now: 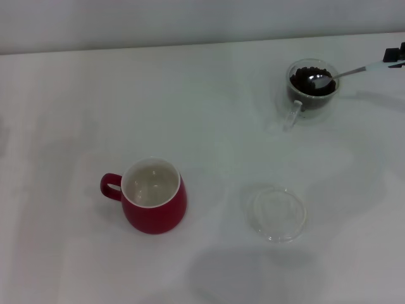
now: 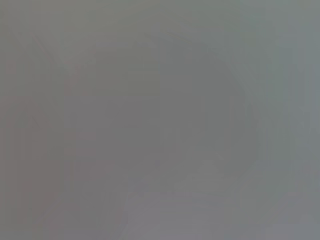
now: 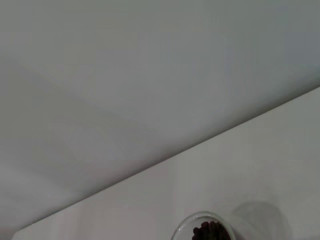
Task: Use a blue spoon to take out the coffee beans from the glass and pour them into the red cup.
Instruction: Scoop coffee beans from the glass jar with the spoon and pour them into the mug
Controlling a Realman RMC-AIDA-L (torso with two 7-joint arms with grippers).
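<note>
The glass [image 1: 311, 90] stands at the far right of the white table, its clear handle toward me. The coffee beans [image 1: 304, 82] fill its top. The blue spoon [image 1: 342, 74] has its metal bowl resting on the beans, and its pale handle runs right to my right gripper [image 1: 393, 58], which sits at the picture's right edge and is shut on the handle's end. The red cup [image 1: 155, 202] stands near the front left, white inside, with nothing in it, handle to the left. The right wrist view shows the glass rim [image 3: 185, 227] and the beans [image 3: 210, 231]. My left gripper is out of view.
A shallow clear glass dish [image 1: 277, 213] lies on the table [image 1: 209, 114] to the right of the red cup, nearer to me than the glass. The table's far edge meets a pale wall [image 1: 190, 19]. The left wrist view shows only a plain grey surface.
</note>
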